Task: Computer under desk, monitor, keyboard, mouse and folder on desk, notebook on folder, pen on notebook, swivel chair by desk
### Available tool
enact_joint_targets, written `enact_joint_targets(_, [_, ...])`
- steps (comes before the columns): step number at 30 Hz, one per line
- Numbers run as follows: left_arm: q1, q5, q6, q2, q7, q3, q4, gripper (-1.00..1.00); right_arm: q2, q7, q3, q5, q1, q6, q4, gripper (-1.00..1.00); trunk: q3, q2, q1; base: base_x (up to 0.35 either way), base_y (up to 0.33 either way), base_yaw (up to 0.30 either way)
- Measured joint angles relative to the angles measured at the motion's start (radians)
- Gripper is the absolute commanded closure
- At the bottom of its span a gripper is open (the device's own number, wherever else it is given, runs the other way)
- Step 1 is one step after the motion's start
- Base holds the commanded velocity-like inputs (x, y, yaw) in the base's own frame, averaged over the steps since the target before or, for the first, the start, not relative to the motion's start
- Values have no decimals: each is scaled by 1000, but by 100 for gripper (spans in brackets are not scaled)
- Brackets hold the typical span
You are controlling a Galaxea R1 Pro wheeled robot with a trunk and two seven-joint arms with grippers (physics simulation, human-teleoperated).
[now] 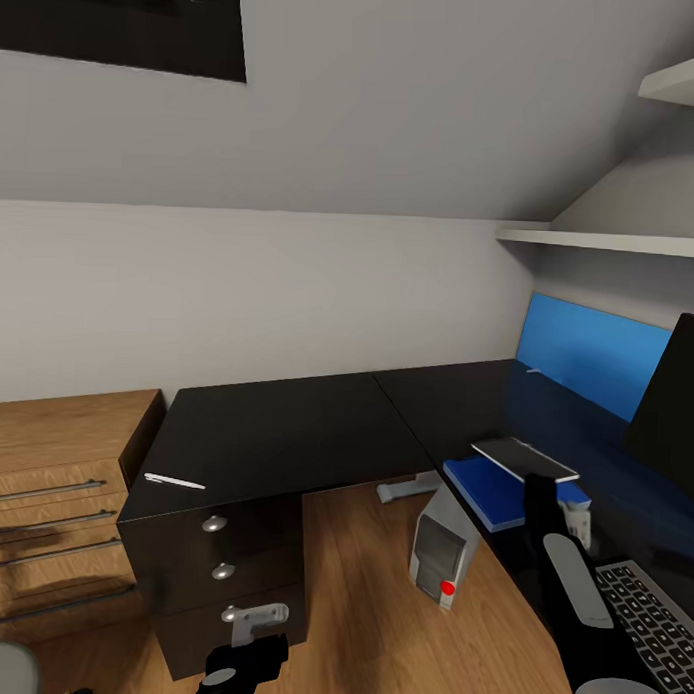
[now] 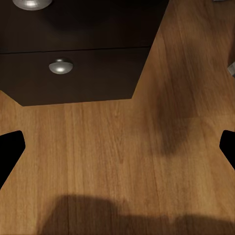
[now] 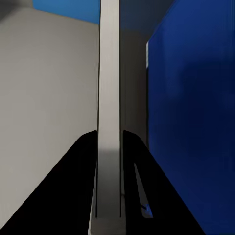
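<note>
Right claw [image 3: 108, 147] pinches the notebook [image 1: 523, 456] by one edge; in the wrist view the pale slab stands between the fingers, gripped near its end. The notebook hangs just above the folder [image 1: 492, 492], which lies on the bench [image 1: 284, 425] directly beneath the claw. Left claw [image 2: 117, 142] spread, over floor near the drawer unit [image 1: 219, 573].

Risks, judged: shallow edge grip may let the notebook pivot or slip; early release could land it skewed, overhanging the folder. Pen [image 1: 174, 480] lies far off toward the left claw's side.
</note>
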State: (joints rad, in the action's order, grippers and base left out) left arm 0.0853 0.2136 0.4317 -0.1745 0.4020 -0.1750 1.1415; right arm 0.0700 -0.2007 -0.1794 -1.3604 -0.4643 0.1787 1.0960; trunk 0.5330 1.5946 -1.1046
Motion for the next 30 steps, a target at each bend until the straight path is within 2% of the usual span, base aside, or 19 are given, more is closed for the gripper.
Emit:
enact_joint_targets(5, [0, 1, 0, 0, 1, 0, 0, -100, 0, -54, 5, -1, 0, -1, 0, 100, 0, 0, 0, 0, 0, 0])
enact_joint_targets(10, [0, 0, 0, 0, 0, 0, 0, -100, 0, -70, 7, -1, 0, -1, 0, 100, 0, 0, 0, 0, 0, 0])
enact_joint_targets(30, [0, 0, 0, 0, 1, 0, 0, -100, 0, -75, 8, -1, 0, 3, 0, 100, 0, 0, 0, 0, 0, 0])
